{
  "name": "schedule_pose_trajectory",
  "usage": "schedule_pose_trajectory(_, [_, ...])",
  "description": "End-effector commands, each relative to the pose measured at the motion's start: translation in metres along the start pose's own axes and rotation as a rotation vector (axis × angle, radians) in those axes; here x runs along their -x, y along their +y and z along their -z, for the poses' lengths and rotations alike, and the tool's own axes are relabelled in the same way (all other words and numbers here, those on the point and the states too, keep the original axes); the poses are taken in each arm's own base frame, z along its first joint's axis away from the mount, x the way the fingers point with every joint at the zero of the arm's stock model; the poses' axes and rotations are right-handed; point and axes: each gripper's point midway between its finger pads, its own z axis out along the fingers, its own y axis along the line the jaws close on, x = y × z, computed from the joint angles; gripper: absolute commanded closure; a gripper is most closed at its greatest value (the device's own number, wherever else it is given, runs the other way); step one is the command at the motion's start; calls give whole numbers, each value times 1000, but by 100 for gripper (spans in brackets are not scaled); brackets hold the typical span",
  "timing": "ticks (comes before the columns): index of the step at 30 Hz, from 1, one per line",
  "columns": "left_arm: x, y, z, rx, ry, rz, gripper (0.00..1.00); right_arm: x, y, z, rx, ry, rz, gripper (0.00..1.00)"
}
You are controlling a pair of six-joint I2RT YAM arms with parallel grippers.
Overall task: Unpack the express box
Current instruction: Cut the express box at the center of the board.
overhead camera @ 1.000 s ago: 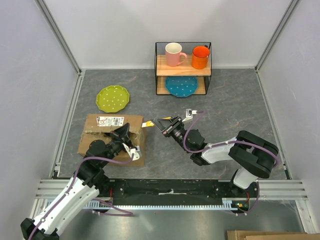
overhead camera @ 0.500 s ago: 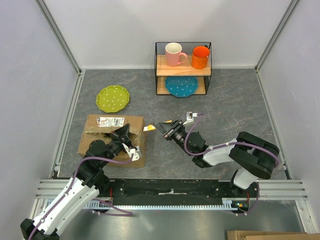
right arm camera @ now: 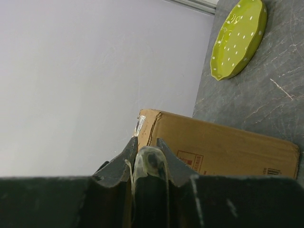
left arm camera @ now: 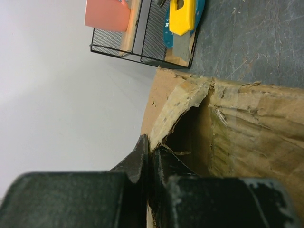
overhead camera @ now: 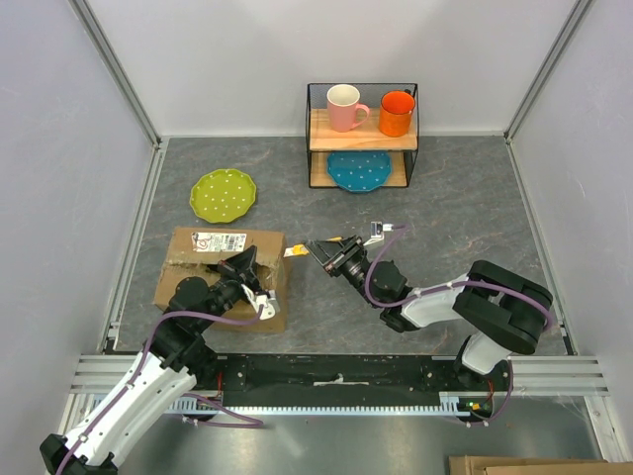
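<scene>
The express box (overhead camera: 183, 265), a brown carton with a white label (overhead camera: 218, 238), lies at the left front, and one end gapes with torn tape (left arm camera: 183, 102). My left gripper (overhead camera: 247, 265) is shut on the edge of its torn flap (left arm camera: 149, 153). Just right of the box, my right gripper (overhead camera: 321, 249) is shut on a yellow utility knife (overhead camera: 295, 251) and points at the box's right end. From the left wrist the knife (left arm camera: 183, 19) shows beyond the box (left arm camera: 251, 128). In the right wrist view the knife (right arm camera: 149, 161) fills the jaws and the box side (right arm camera: 218, 142) lies ahead.
A wire shelf (overhead camera: 362, 134) stands at the back with a pink mug (overhead camera: 345, 107), an orange mug (overhead camera: 396, 113) and a blue plate (overhead camera: 359, 170) beneath. A green dotted plate (overhead camera: 224, 195) lies behind the box, also in the right wrist view (right arm camera: 237, 40).
My right gripper with the knife has shifted slightly and tilted lower toward the box's right end. The left gripper and the box have not moved.
</scene>
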Motion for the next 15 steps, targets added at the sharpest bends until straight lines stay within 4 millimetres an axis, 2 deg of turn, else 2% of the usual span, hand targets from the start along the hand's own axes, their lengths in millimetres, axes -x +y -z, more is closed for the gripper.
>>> schedule_pose_trajectory(1, [7,5,3,9,-21,100,98,44,121,14,454,-146,-204,100])
schedule_pose_trajectory(15, [6,4,5,7,-14,99,98,35,115,5,445,-121,-217,100])
